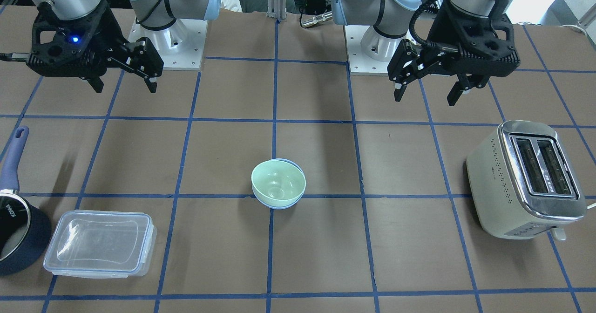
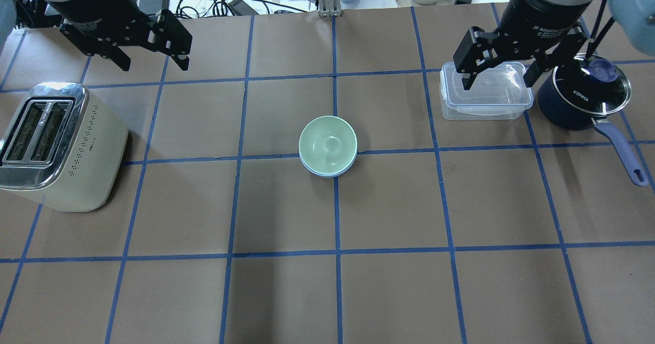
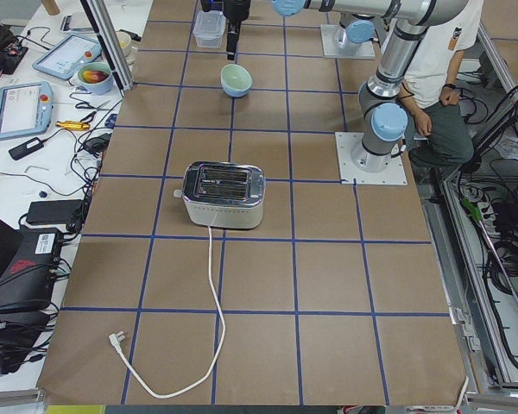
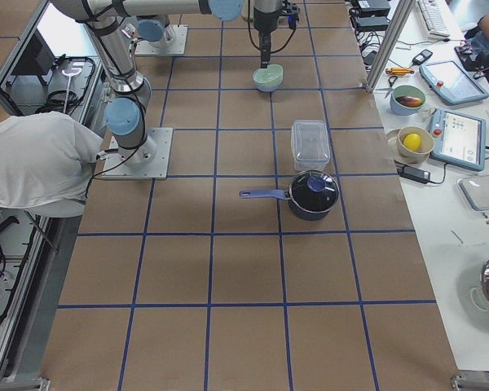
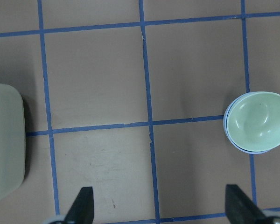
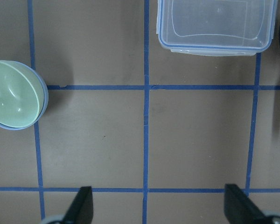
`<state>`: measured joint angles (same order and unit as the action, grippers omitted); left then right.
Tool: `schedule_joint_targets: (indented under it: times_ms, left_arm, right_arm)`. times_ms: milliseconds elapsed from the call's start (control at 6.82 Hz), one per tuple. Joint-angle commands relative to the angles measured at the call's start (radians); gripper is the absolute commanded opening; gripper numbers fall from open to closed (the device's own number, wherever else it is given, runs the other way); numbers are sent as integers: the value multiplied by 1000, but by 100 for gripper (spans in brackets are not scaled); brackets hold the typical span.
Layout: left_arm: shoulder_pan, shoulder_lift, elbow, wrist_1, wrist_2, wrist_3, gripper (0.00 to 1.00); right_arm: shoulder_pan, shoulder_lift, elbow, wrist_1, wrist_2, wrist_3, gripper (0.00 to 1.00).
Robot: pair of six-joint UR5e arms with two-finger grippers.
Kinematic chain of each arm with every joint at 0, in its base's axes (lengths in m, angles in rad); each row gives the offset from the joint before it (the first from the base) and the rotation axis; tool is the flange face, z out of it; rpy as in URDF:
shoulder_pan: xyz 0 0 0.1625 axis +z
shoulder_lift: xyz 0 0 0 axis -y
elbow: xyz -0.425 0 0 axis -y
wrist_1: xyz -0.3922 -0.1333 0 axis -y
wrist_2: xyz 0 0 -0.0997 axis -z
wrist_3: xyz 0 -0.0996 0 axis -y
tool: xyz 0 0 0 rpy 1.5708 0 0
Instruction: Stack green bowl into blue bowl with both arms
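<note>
The brown gridded table (image 2: pixel 286 293) carries everything, with the clutter pushed out to its ends, which leaves the middle free for the two arms to meet. The left gripper (image 2: pixel 152 62) hangs high over the far left squares and the right gripper (image 2: pixel 497 83) hangs high above bare table on my side of the clear lidded container (image 2: pixel 486 103). Each has its fingers spread wide with nothing between them, and the wrist views show only bare fingertips at the frame corners. That posture, both well apart from the bowls, reads as standing clear, not reaching. The cream toaster (image 2: pixel 61 149) sits at the left end, and the dark saucepan (image 2: pixel 581 101) sits at the right end just beside the container, all well away from the work. At the centre, on a crossing of the blue tape lines, the green bowl (image 2: pixel 327 143) sits upright inside the blue bowl (image 2: pixel 326 173), of which only a thin rim crescent shows beneath. Nested level like this, the stack looks finished, I judge.
</note>
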<state>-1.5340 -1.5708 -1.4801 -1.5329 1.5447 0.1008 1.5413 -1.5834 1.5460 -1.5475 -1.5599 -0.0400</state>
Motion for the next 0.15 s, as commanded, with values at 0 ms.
schedule_joint_targets:
  times_ms: [0]
  left_arm:
    - [0,0,0,0,0,-1,100]
  right_arm:
    - [0,2,29,-45,-6,2,100]
